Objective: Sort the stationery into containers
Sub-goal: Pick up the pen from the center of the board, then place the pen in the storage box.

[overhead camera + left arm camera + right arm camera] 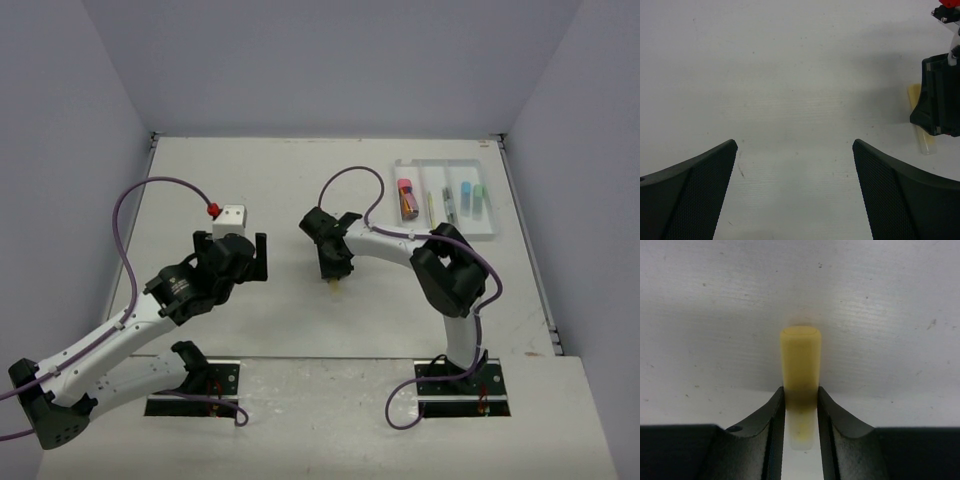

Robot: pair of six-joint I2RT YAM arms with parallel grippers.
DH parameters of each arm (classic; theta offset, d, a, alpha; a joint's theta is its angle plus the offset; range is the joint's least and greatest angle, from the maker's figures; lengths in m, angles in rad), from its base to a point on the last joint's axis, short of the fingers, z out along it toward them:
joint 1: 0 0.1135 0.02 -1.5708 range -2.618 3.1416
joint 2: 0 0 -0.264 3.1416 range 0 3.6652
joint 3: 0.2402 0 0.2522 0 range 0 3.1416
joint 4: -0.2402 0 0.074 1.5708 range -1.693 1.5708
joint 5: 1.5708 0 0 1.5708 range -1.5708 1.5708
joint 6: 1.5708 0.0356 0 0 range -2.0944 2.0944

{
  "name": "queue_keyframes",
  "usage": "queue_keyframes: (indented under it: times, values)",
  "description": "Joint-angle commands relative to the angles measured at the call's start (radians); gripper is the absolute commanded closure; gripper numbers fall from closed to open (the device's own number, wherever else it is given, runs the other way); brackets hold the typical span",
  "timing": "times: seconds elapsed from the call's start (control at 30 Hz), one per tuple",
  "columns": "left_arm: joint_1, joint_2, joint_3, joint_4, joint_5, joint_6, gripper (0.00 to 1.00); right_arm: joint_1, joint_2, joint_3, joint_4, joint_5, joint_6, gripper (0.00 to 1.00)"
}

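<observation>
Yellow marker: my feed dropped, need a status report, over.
Right hand closed on yellow marker, marker flat on table. Left hand open, empty. White tray far right; nothing else beside the marker.

The left arm (pixel 110 345) and right arm (pixel 385 243) both wear white shells between chunky black joints, each trailing a thin purple cable (pixel 125 215). The left gripper (pixel 795 142) has black fingers (pixel 695 195) with a fine mesh texture.

One tray (pixel 445 164) is holding one pink marker (pixel 406 196), one blue marker (pixel 466 192) and one green marker (pixel 479 192). One yellow marker (pixel 800 360) is sitting outside it.
</observation>
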Motion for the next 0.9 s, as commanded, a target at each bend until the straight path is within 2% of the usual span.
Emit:
queue_keyframes:
  times: [0.0,0.07,0.17,0.27,0.4,0.5,0.67,0.87]
  values:
    - [0.006,-0.011,-0.008,0.034,-0.004,0.026,0.0,-0.126,-0.179,-0.012,-0.02,0.023,-0.117,1.0]
    - [0.005,-0.021,-0.006,0.033,-0.001,0.024,0.0,-0.271,-0.295,0.004,-0.02,0.034,-0.201,1.0]
    - [0.004,-0.053,-0.01,0.036,0.001,0.023,0.0,-0.461,-0.328,0.086,-0.01,0.081,-0.462,1.0]
    - [0.002,-0.085,-0.02,0.048,0.011,0.029,0.0,-0.629,-0.193,0.251,0.0,0.222,-0.621,1.0]
    - [0.001,-0.099,-0.025,0.063,0.043,0.046,0.0,-0.771,0.004,0.445,0.002,0.253,-0.813,1.0]
    - [-0.016,-0.105,-0.033,0.076,0.065,0.058,0.0,-0.828,0.111,0.548,0.033,0.271,-0.908,1.0]
    - [-0.019,-0.105,-0.035,0.084,0.078,0.064,0.0,-0.868,0.125,0.494,0.145,0.232,-0.959,1.0]
    - [-0.018,-0.099,-0.035,0.085,0.081,0.066,0.0,-0.871,0.211,0.547,0.113,0.273,-0.941,1.0]
